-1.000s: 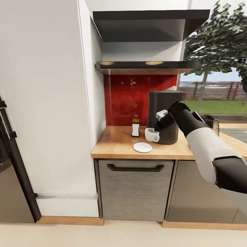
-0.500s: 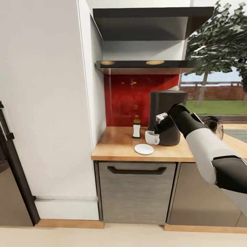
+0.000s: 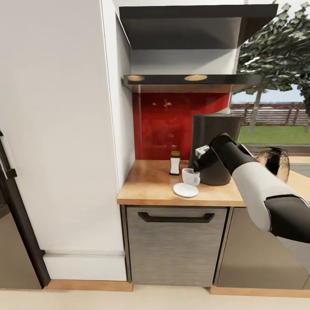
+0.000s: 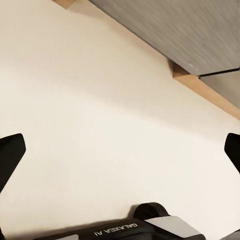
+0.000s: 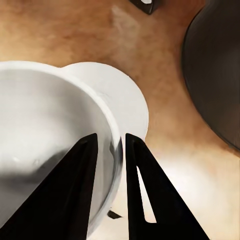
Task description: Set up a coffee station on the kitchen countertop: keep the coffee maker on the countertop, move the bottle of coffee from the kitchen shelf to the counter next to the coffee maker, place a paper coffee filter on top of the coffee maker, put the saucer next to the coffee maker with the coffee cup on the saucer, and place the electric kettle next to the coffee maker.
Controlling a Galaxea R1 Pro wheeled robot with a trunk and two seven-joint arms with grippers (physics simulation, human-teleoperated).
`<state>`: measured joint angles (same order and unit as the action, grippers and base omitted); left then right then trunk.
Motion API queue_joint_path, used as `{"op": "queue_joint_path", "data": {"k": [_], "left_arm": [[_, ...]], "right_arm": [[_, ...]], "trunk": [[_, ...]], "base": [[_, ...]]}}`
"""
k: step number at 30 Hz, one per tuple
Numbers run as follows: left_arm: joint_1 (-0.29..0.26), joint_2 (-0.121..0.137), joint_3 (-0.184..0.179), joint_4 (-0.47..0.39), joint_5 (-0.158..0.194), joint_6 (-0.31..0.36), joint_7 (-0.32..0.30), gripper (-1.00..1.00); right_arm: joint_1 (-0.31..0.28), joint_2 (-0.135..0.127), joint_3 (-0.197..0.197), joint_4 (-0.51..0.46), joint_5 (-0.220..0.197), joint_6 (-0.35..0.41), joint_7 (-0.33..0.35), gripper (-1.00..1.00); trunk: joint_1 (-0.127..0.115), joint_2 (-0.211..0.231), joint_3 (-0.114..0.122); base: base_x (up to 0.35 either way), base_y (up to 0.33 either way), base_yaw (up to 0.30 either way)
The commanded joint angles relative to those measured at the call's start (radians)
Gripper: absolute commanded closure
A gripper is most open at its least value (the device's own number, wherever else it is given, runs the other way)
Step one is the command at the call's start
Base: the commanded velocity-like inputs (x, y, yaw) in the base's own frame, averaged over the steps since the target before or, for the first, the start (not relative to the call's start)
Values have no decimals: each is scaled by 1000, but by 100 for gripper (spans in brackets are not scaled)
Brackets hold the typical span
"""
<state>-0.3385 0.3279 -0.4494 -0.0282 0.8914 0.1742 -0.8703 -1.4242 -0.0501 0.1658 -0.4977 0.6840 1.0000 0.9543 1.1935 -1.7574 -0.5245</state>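
Kitchen corner: tall white wall panel (image 3: 60, 129), red backsplash (image 3: 165, 125), two dark wall shelves, the lower with two lit spots, grey drawer front (image 3: 174, 245) with black handle, beige floor (image 3: 129, 299), window (image 3: 275, 86) showing tree, fence, lawn. Dark appliance edge (image 3: 13, 206) far left.

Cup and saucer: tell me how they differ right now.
The cup is deep and bowl-shaped; the saucer is a flat round plate. The cup is pinched at its rim by the right gripper and held above the countertop, while the saucer lies flat on it, untouched. In the head view the cup looks narrower than the saucer. Both are plain white.
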Motion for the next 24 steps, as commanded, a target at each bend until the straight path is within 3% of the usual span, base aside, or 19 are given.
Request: {"op": "queue_joint_path", "data": {"k": [1,14,17,24], "left_arm": [[-1,0,-6,-1,11,10,-3,-100],[-1,0,-5,-1,11,10,-3,-100],[-1,0,-5,-1,11,10,-2,-100],[-1,0,-5,-1,11,10,-2,-100]], "right_arm": [[0,-1,5,10,7,1,11,100],[2,0,5,71,3,-4,8,100],[2,-1,4,84,2,-41,8,100],[2,-1,4,97,2,-50,8,100]], "trunk": [[0,-1,-1],[0,-1,-1],[0,-1,-1],[0,-1,-1]], "base": [[76,53,0],[77,7,0],[31,0,0],[100,0,0]]}}
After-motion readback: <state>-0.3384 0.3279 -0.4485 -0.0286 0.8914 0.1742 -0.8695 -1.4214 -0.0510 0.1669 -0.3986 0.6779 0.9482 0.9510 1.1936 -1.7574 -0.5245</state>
